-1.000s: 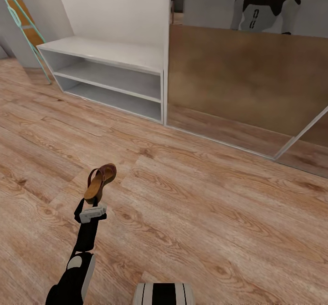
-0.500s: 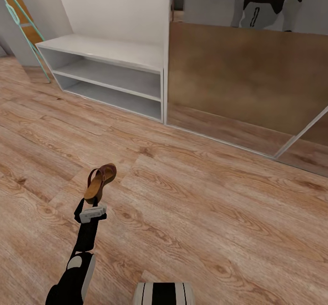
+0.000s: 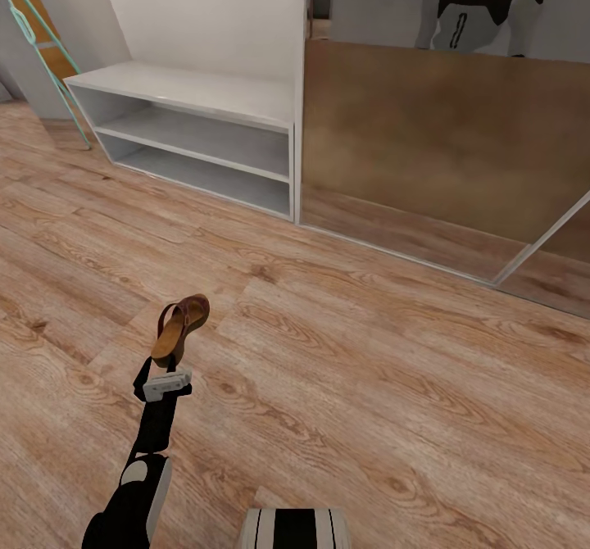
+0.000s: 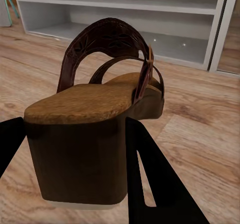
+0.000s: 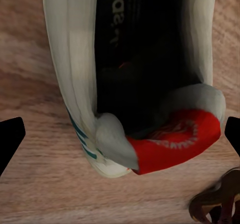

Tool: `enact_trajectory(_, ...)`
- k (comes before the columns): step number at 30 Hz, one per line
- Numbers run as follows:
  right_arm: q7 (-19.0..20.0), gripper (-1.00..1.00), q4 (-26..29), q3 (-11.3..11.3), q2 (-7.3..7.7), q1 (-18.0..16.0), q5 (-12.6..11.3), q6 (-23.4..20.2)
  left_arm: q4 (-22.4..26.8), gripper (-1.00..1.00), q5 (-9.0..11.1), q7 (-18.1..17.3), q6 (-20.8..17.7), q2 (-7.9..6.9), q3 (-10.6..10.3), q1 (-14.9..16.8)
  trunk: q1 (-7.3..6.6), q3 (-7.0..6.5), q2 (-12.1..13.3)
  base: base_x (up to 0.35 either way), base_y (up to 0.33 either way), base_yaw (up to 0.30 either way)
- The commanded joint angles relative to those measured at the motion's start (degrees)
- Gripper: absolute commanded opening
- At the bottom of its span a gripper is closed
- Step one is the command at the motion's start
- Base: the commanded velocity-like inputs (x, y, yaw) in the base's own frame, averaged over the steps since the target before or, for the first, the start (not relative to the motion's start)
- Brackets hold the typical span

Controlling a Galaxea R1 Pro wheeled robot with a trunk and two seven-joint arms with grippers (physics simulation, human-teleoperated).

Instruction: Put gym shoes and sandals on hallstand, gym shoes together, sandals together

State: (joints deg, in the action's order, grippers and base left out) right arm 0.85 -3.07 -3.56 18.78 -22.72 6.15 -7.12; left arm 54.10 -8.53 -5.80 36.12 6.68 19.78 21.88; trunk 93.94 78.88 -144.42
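Observation:
My left gripper is shut on the heel of a brown sandal, held above the corridor floor with its toe toward the hallstand. In the left wrist view the black fingers clamp the sandal at its heel, and the pale rack shelves lie beyond. In the right wrist view my right gripper is open, its fingertips wide on either side of a white gym shoe with teal stripes and a red heel tab. Part of another sandal lies beside that shoe.
A large mirrored sliding door stands right of the hallstand and reflects my body. A teal-railed ladder leans at the far left. My own base shows at the front edge. Open wood floor stretches between me and the rack.
The whole head view shifted very slightly a second ago, a camera move. Since then the left arm and the sandal have held still.

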Motion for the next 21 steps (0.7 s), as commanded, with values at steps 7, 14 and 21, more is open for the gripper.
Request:
enact_trajectory(7, 0.0, 1.00, 0.0, 0.0, 0.03, 0.0, 0.0, 0.0, 0.0, -1.00, 0.0, 0.0, 0.0, 0.00, 0.0, 0.0, 0.00, 0.00, 0.0, 0.000, 0.000, 0.000)
enact_trajectory(14, 0.0, 1.00, 0.0, 0.0, 0.03, 0.0, 0.0, 0.0, 0.0, -1.00, 0.0, 0.0, 0.0, 0.00, 0.0, 0.0, 0.00, 0.00, 0.0, 0.000, 0.000, 0.000)
enact_trajectory(21, 0.0, 1.00, 0.0, 0.0, 0.03, 0.0, 0.0, 0.0, 0.0, -1.00, 0.0, 0.0, 0.0, 0.00, 0.0, 0.0, 0.10, 0.89, -0.1, 0.000, 0.000, 0.000)
